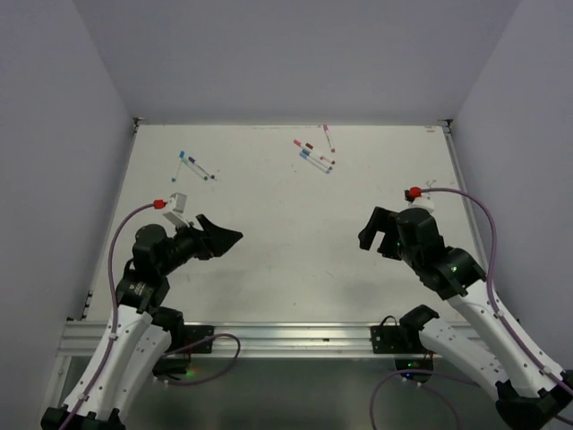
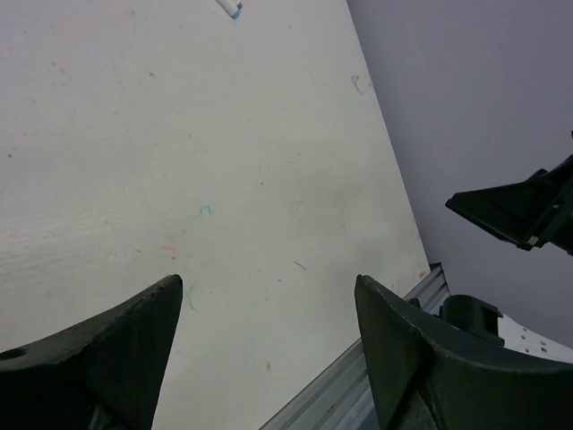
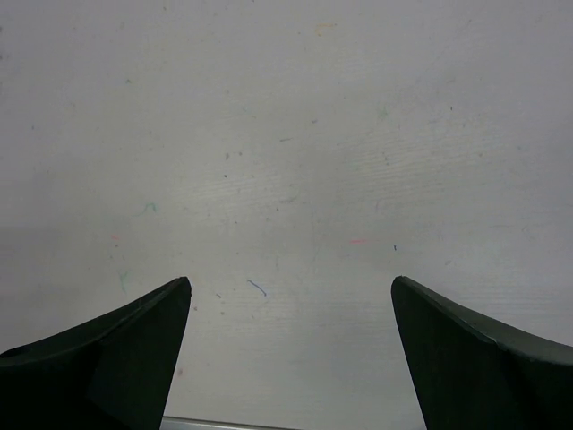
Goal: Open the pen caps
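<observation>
The left gripper and right gripper both hang spread wide and empty over the bare desk, seemingly poised to reach, since the pen caps lie on their pens in two far clusters.

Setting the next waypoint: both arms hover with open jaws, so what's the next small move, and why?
Probably extend the left arm forward toward the blue-capped pens. Its jaws and those of the right arm stand open and empty over bare table, while every pen lies at the far side.
</observation>
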{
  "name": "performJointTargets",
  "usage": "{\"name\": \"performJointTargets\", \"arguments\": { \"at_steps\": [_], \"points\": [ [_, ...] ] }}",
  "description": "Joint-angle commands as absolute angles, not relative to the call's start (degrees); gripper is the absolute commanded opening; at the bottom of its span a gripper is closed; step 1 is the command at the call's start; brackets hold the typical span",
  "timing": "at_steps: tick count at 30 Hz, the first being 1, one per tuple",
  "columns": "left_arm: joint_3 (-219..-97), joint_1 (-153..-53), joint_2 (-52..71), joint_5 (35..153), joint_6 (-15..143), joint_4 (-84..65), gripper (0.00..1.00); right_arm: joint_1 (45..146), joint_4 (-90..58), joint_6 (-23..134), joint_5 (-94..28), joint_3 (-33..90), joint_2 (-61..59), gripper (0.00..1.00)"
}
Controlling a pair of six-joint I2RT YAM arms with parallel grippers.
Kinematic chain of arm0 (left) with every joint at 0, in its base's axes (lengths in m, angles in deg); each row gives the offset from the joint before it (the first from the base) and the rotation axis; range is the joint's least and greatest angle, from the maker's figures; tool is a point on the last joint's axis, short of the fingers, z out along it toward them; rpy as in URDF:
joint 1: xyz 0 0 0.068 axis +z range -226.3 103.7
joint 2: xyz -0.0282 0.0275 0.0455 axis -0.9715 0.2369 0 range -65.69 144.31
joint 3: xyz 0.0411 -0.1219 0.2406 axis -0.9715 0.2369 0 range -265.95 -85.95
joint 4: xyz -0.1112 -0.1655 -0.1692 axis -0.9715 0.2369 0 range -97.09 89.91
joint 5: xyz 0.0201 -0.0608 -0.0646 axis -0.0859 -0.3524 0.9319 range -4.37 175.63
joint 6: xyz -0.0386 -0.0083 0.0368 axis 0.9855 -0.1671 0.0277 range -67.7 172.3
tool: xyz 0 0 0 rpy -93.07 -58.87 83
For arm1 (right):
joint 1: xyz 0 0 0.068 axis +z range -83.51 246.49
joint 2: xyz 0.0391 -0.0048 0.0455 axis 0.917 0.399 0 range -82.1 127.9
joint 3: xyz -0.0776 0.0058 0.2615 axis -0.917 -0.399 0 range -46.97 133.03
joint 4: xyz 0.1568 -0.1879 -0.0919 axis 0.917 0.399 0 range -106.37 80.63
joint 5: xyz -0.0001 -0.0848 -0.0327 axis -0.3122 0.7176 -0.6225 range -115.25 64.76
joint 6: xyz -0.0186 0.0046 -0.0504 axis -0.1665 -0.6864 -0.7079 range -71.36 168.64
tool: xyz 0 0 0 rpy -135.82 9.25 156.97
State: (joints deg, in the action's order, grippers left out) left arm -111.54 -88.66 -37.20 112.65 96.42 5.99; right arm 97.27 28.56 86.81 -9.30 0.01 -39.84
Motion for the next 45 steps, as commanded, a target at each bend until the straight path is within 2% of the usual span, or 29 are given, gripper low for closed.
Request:
{"name": "performJointTargets", "arguments": {
  "at_steps": [1,5,9,11,16,19,22,23,24,25,26,27,28,29,30,32,33,34,35,36,37,38,39,44,45],
  "points": [
    [-110.6,-88.9,-36.1,116.0,98.9,2.1,0.79,97.3,25.6,85.9,-9.8,-1.9,-41.3,0.99],
    [-108.0,-88.9,-32.2,117.6,103.6,-3.0,0.75,97.3,21.1,86.6,-11.4,-5.4,-42.5,0.99],
    [-103.9,-88.9,-30.6,117.3,108.8,-9.1,0.85,97.3,17.6,87.2,-9.5,-9.6,-46.9,0.99],
    [-104.0,-88.9,-30.7,114.3,108.1,-7.9,0.89,97.3,17.6,85.8,-8.5,-9.9,-47.6,0.99],
    [-108.7,-88.9,-31.8,105.5,100.1,1.1,0.89,97.3,19.0,82.9,-8.5,-8.4,-42.2,0.99],
    [-111.5,-88.9,-31.4,103.6,95.0,6.6,0.75,97.3,18.8,83.4,-9.4,-7.6,-38.3,0.99],
    [-112.4,-88.9,-31.8,103.0,92.6,7.9,0.18,97.3,19.2,84.9,-9.0,-7.8,-35.6,0.94],
    [-112.2,-88.9,-32.1,103.1,92.6,7.8,0.0,97.3,19.2,85.1,-9.1,-8.0,-35.3,0.9],
    [-112.0,-88.9,-32.4,104.2,92.3,7.2,0.0,97.3,19.1,85.2,-9.2,-8.2,-35.3,0.8],
    [-112.0,-88.9,-32.8,104.4,92.4,6.6,0.0,97.3,18.8,85.4,-9.3,-8.6,-35.7,0.76],
    [-112.1,-88.9,-33.0,104.4,92.5,6.5,0.0,97.3,18.5,85.2,-9.9,-9.3,-37.0,0.58],
    [-112.1,-88.9,-33.1,105.0,92.2,6.0,0.0,97.3,18.2,85.2,-10.0,-9.7,-37.8,0.2],
    [-112.1,-88.9,-33.4,105.0,92.1,6.0,0.0,97.3,18.2,85.4,-9.7,-10.1,-38.9,0.04],
    [-112.2,-88.9,-33.4,104.9,92.1,6.0,0.0,97.3,18.3,85.6,-9.2,-10.8,-40.7,0.0],
    [-112.4,-88.9,-33.5,104.7,91.9,6.0,0.1,97.3,18.6,85.4,-8.8,-11.1,-41.6,0.0],
    [-112.5,-88.9,-33.9,104.3,91.9,6.2,0.43,97.3,19.1,84.9,-7.7,-11.3,-42.7,0.0],
    [-112.3,-88.9,-34.0,104.4,91.8,6.0,0.48,97.2,19.4,84.2,-7.3,-11.1,-42.9,0.07],
    [-112.1,-88.9,-34.0,104.5,91.7,5.4,0.57,97.3,19.7,83.7,-7.1,-10.9,-42.7,0.22],
    [-112.1,-88.9,-34.0,104.6,91.6,5.3,0.73,97.3,19.5,83.3,-6.5,-10.2,-42.1,0.38],
    [-112.1,-88.9,-33.9,104.6,91.5,4.9,0.8,97.2,18.6,82.4,-5.5,-9.6,-40.4,0.62],
    [-112.0,-88.9,-33.4,104.7,91.4,4.4,0.86,97.3,17.8,81.7,-4.7,-8.9,-38.8,0.68],
    [-111.8,-88.9,-33.2,104.8,91.3,4.0,0.96,97.3,16.7,81.0,-3.9,-7.3,-37.1,0.73],
    [-111.6,-88.9,-32.7,105.2,91.4,3.4,1.0,97.2,15.5,80.3,-2.1,-6.2,-35.1,0.79],
    [-112.1,-88.9,-27.8,106.4,91.7,-1.0,1.0,96.6,6.8,74.0,0.6,6.8,-13.4,0.84],
    [-112.8,-88.9,-27.0,106.4,91.2,-2.1,1.0,95.9,6.2,73.0,0.7,9.3,-10.3,0.9]
  ]
}}
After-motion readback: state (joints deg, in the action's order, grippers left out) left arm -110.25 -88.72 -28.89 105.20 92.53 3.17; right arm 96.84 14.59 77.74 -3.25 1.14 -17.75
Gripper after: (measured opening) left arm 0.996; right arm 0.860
